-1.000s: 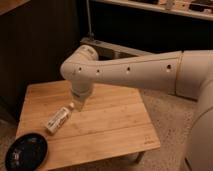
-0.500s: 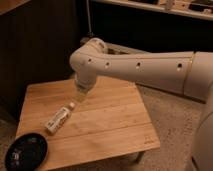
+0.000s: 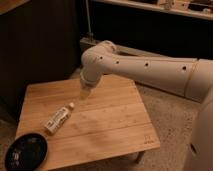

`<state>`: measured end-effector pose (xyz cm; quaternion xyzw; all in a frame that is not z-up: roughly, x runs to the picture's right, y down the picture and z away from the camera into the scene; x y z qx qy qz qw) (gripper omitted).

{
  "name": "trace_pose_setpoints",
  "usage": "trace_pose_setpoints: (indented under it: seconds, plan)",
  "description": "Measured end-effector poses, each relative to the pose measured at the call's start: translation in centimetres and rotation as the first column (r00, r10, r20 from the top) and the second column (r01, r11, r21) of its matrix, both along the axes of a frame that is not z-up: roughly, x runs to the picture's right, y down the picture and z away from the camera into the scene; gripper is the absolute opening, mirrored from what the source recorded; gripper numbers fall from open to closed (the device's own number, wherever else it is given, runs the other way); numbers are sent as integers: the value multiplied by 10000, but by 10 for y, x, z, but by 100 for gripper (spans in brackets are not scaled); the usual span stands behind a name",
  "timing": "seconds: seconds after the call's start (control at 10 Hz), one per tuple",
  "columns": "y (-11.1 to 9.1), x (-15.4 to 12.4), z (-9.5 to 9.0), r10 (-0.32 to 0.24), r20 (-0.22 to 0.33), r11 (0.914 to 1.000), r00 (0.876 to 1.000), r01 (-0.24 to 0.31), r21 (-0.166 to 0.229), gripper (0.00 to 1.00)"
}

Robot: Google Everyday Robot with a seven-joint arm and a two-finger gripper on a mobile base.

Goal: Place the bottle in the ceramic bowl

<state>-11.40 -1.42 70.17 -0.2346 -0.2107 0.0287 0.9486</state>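
Observation:
The bottle (image 3: 59, 118) is small and clear with a cream label and a white cap. It lies on its side on the left part of the wooden table (image 3: 110, 125), cap pointing up and right. The ceramic bowl (image 3: 25, 151) is black, shallow and glossy, and sits at the table's front left corner with nothing in it. My gripper (image 3: 86, 93) hangs from the white arm above the table's middle, up and to the right of the bottle. It is apart from the bottle and holds nothing that I can see.
The white arm (image 3: 150, 70) reaches in from the right over the table's back edge. A dark cabinet wall (image 3: 40, 40) stands behind the table. Speckled floor (image 3: 170, 115) lies to the right.
The arm has turned the gripper, keeping it at much the same spot and height above the table. The bottle and bowl have not moved.

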Motion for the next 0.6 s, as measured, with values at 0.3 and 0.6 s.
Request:
trace_pose_setpoints:
  seconds: [0.3,0.6]
  plan:
    - [-12,-31,32,-2393,1930,9669,9516,2517,-416,65]
    - [-13,-44,49,-3497,2834,9230,8929,3803,-591,65]
